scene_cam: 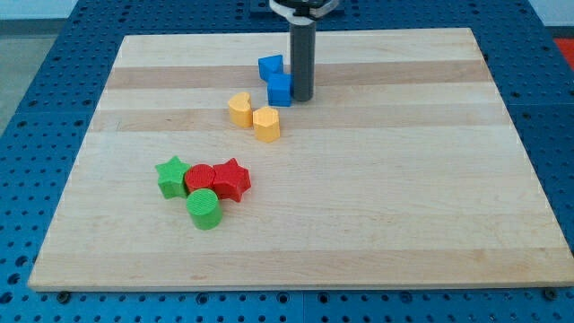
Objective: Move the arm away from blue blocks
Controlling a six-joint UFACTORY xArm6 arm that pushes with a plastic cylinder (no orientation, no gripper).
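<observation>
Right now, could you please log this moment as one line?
my tip | touching blue cube, its right | second blue block behind | move away: not yet done

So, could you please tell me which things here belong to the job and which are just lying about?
Job:
my tip
blue block
second blue block

Lying about:
yellow blocks
green star
red cylinder
red star
green cylinder

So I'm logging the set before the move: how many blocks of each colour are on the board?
Blue: 2, one behind the other, beside my tip
Yellow: 2
Red: 2, a round one and a star
Green: 2, a star and a cylinder
Total: 8
</observation>
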